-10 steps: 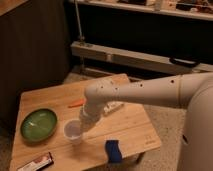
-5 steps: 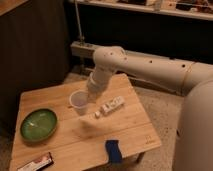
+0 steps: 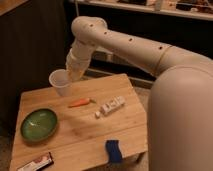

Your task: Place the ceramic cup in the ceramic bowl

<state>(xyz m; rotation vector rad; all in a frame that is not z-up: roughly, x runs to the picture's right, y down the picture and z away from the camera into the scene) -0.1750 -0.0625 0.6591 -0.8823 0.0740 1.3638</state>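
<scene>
I note the claw [image 3: 70,79], clamped on the cup [image 3: 59,83], has lifted it clear of the table [image 3: 125,131]. The bowl [image 3: 39,124] sits below-left; transfer outstanding.

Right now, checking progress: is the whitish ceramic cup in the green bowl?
No, the gripper holds the cup aloft near the table's far edge, outside the bowl.

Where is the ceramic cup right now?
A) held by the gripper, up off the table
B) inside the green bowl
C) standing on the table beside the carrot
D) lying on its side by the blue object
A: the ceramic cup hangs at the gripper, which is shut on its rim near the table's far left edge. Its base is clear of the wood, and the ceramic bowl sits empty.
</scene>
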